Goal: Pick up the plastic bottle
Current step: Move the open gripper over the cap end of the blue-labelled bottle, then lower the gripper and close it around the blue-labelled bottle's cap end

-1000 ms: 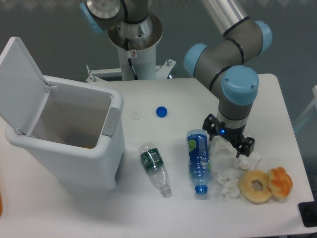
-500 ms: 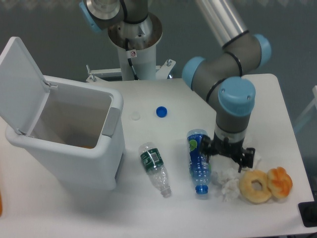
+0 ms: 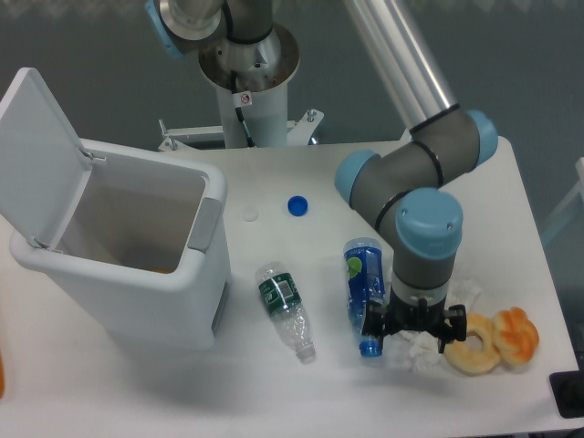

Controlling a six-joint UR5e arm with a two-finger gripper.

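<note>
Over white table's near right part, pincer (image 3: 412,327) spread, empty, beside plastic bottle (image 3: 367,292).

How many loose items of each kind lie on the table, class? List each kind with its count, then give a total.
Plastic bottles: 2, blue-label plastic bottle and green-label bottle
Loose caps: 2, blue cap and white cap
Doughnut-like pastries: 2, and
Crumpled tissue piles: 3
Bins: 1
Total: 10

- Our arm (image 3: 401,173) reaches in from the far side, wrist pointing straight down, near right.
- Our gripper (image 3: 412,326) hangs low, fingers spread apart.
</note>
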